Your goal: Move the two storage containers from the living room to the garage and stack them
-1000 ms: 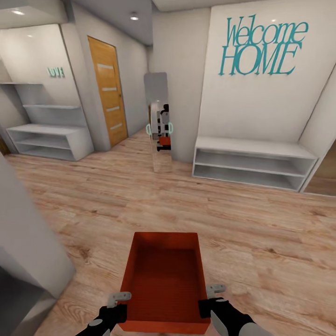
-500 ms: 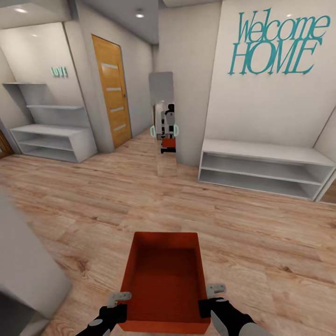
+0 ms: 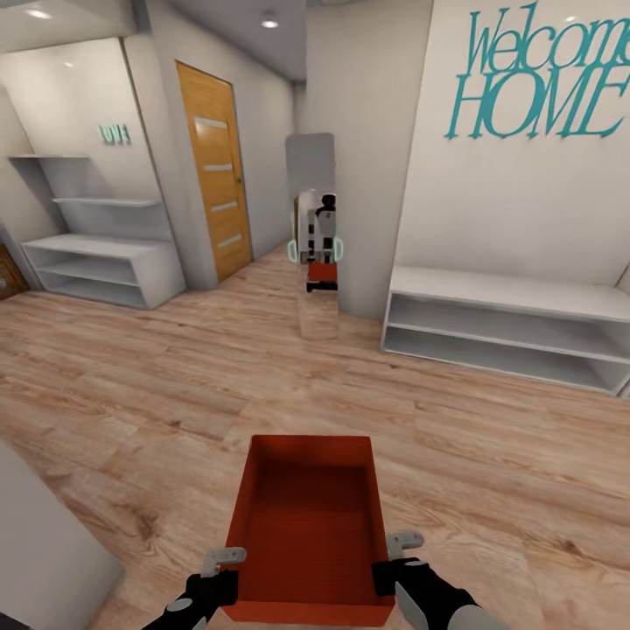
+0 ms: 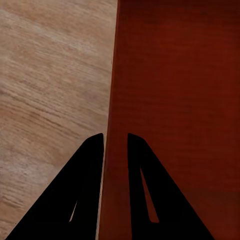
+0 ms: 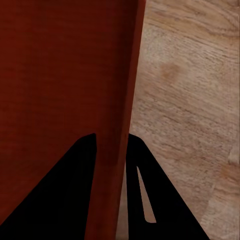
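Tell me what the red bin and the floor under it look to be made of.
The storage container looks like matte red-orange plastic: uniform colour, thin plain walls, faint fine ribbing, no gloss. The floor looks like light wood plank or laminate: grain streaks, knots and board seams show. Being a render, either is a guess.

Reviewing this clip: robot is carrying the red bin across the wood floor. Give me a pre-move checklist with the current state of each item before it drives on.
1. Left gripper pinching the wall of the storage container: ok, one finger on each side of the wall in the left wrist view.
2. Right gripper pinching the opposite wall: ok, wall sits between its fingers.
3. Container level: ok, its rim looks even in the head view.
4. Container empty: ok, nothing shows inside.
5. Path ahead: not ok straight on, a standing mirror stands there; the wood floor toward the orange door is open.
6. Door open: not ok, it looks shut.
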Robot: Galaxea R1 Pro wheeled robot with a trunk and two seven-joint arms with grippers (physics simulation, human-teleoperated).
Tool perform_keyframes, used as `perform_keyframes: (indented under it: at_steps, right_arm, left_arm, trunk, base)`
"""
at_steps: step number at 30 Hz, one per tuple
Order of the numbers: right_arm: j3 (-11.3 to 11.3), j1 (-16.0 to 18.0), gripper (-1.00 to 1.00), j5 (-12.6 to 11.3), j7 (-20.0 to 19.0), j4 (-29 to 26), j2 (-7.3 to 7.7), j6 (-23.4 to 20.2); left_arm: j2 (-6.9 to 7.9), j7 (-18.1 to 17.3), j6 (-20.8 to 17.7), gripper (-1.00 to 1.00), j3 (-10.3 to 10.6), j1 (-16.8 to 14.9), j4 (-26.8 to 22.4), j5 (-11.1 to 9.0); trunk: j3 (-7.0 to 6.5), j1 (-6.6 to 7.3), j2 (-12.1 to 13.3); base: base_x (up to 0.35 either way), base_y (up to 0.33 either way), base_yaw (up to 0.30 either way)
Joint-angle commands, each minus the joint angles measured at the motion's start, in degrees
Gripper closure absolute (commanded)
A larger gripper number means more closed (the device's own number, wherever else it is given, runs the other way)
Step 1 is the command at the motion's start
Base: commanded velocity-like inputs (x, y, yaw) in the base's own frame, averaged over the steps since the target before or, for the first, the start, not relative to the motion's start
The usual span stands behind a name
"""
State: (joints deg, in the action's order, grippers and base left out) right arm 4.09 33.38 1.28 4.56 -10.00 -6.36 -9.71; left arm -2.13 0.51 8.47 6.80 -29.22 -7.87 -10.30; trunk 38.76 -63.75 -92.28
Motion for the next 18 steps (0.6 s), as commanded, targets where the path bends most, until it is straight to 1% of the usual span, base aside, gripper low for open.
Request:
perform_keyframes:
  at_steps: [1,6,18]
  right_arm:
    - [0.10,0.02,1.00,1.14,0.54,-0.17,0.54,-0.49]
    - [0.07,0.02,1.00,1.12,0.54,-0.19,0.55,-0.49]
    - [0.05,0.02,1.00,1.11,0.54,-0.20,0.56,-0.49]
  left_arm:
    - [0.03,0.46,0.22,1.00,0.06,-0.04,0.04,-0.42]
    - [0.03,0.46,0.23,1.00,0.08,-0.04,0.04,-0.42]
    - [0.04,0.46,0.23,1.00,0.07,-0.04,0.04,-0.42]
  trunk:
    - [0.05,-0.03,-0.02]
    - [0.05,-0.03,-0.02]
    - [0.05,-0.03,-0.02]
  base:
    - [0.343,0.000,0.174]
    - [0.343,0.000,0.133]
    - [0.343,0.000,0.013]
